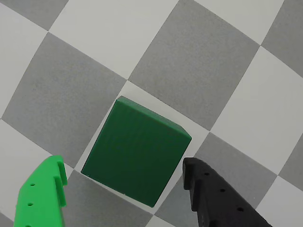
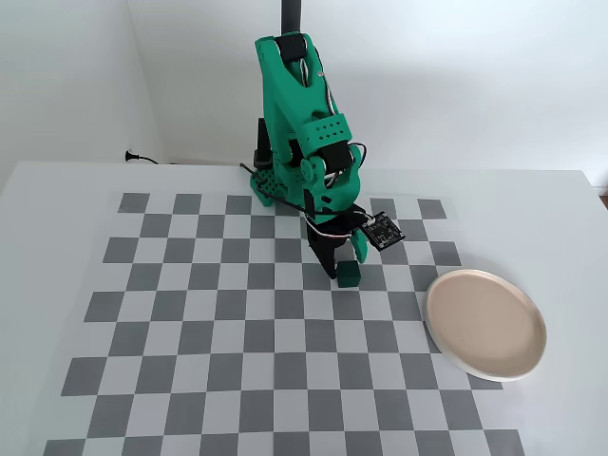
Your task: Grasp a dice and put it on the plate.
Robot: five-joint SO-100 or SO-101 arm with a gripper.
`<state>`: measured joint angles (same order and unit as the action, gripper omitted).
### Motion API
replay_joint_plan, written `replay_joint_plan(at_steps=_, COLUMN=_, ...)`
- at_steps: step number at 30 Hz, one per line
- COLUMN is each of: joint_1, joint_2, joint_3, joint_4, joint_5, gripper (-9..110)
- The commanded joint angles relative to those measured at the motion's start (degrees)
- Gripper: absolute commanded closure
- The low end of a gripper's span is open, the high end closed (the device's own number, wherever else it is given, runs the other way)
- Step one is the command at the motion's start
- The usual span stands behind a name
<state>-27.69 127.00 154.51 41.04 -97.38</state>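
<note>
The dice is a dark green cube resting on the checker mat, lying nearly in line with a white square. In the wrist view my gripper is open, with the bright green finger at lower left and the black finger at lower right. The dice lies between and just ahead of the fingertips, and neither finger touches it. In the fixed view the gripper points down right over the dice near the mat's middle. The beige-pink plate sits empty at the right, about two squares from the dice.
The grey and white checker mat covers a white table. The green arm's base stands at the mat's far edge. A small circuit board hangs off the wrist. A black cable lies at the back left by the wall.
</note>
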Motion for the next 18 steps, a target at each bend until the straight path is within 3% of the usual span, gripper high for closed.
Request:
replay_joint_plan(at_steps=1, joint_1=0.7, joint_2=-1.0, joint_3=-5.7, joint_4=-1.9, joint_5=-0.1, gripper=80)
replay_joint_plan(at_steps=18, joint_1=0.8, joint_2=-9.7, joint_3=-5.7, joint_4=-8.5, joint_5=0.4, gripper=80)
